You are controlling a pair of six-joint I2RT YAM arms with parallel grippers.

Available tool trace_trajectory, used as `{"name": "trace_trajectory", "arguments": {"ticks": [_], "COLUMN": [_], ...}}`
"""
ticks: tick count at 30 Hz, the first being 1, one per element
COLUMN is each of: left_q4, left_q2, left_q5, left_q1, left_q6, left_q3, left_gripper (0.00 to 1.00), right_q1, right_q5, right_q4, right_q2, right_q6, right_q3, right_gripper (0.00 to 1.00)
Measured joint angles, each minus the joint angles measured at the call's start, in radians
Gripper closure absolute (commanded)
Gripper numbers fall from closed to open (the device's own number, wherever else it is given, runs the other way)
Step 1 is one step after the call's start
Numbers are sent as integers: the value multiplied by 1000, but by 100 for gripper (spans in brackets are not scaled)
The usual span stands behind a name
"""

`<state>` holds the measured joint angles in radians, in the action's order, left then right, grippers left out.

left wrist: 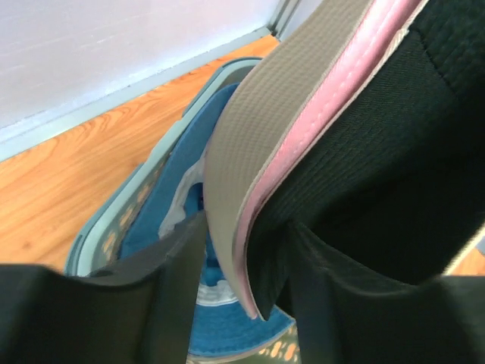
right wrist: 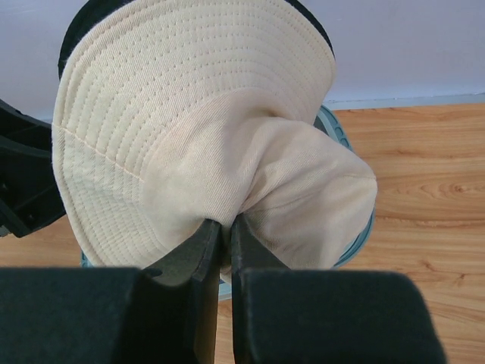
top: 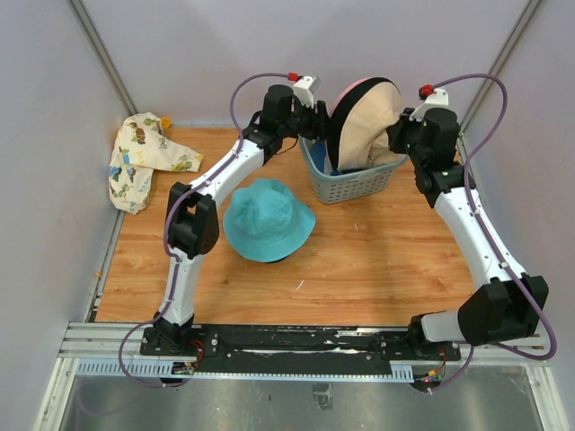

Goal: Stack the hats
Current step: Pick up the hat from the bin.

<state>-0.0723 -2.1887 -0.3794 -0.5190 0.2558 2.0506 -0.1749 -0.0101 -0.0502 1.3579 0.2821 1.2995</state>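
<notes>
Top external: a teal hat (top: 269,218) lies flat on the table (top: 377,269). A cream hat (top: 368,126) stands on edge in the basket (top: 346,184), between the two arms.

Left wrist: the left gripper (left wrist: 246,227) straddles the brim of the cream hat (left wrist: 250,129). Its jaws stand apart; whether they pinch cannot be told.

Right wrist: the right gripper (right wrist: 226,227) is clamped on bunched fabric of the cream hat.

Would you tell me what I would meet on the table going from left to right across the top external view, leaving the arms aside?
Printed cream fabric piece → teal hat → slatted basket. The cream hat overlaps the basket, so I leave it out.
</notes>
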Motion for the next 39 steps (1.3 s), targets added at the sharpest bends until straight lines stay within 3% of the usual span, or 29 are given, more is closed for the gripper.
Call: {"name": "trace_trajectory", "arguments": {"ticks": [8,15,39], "left_q4": [16,22,-43], "left_q2": [0,0,15], "left_q5": [-43,-61,121], "left_q1": [0,0,-2], "left_q6": [20,22,18], "left_q3": [-1,-1,-3], "left_gripper": [99,100,99], "right_q1": [0,0,0], "right_q5": [0,13,44], "right_q4": [-4,-9,-39], "right_q2": [0,0,-19], "right_q6": [0,-7,-57], "right_q3": [0,3,103], "right_gripper": [96,97,99]}}
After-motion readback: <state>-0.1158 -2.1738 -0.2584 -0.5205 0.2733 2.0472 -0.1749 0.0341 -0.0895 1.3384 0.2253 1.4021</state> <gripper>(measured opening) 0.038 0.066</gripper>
